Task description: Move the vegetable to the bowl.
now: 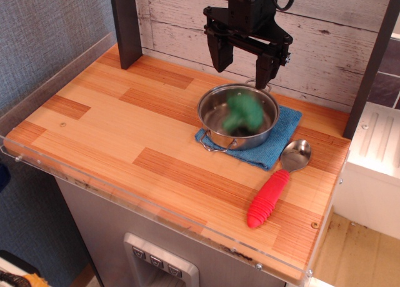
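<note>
The green toy broccoli is a motion-blurred shape inside the shiny steel pot, free of the gripper. The pot stands on a blue cloth at the right of the wooden counter. My black gripper hangs above the pot's far rim with its two fingers spread apart and nothing between them.
A steel spoon with a red ribbed handle lies right of the pot, near the counter's front right corner. A dark post stands at the back left, and another at the right. A white plank wall runs behind.
</note>
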{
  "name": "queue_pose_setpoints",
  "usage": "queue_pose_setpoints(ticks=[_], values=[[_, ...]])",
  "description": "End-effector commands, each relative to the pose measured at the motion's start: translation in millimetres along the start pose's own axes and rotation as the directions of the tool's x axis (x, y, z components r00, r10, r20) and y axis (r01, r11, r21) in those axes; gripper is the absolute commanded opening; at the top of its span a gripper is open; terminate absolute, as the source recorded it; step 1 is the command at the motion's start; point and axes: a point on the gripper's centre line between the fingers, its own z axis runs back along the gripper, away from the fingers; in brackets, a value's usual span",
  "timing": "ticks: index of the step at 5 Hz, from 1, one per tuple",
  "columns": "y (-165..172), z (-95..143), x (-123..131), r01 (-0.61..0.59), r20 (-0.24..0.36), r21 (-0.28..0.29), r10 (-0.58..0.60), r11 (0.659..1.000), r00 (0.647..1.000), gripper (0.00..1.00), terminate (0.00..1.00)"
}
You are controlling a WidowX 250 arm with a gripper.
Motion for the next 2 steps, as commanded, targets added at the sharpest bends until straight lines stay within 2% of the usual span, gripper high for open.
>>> queue_pose_setpoints(ticks=[1,2], values=[[16.8,38.2,-4.0,0.005,0.082,0.029,-0.008,1.000,0.997,1.00,0.00],[34.3,53.5,-25.2,-0.036,0.075,0.052,0.032,0.998,0.997,1.00,0.00]])
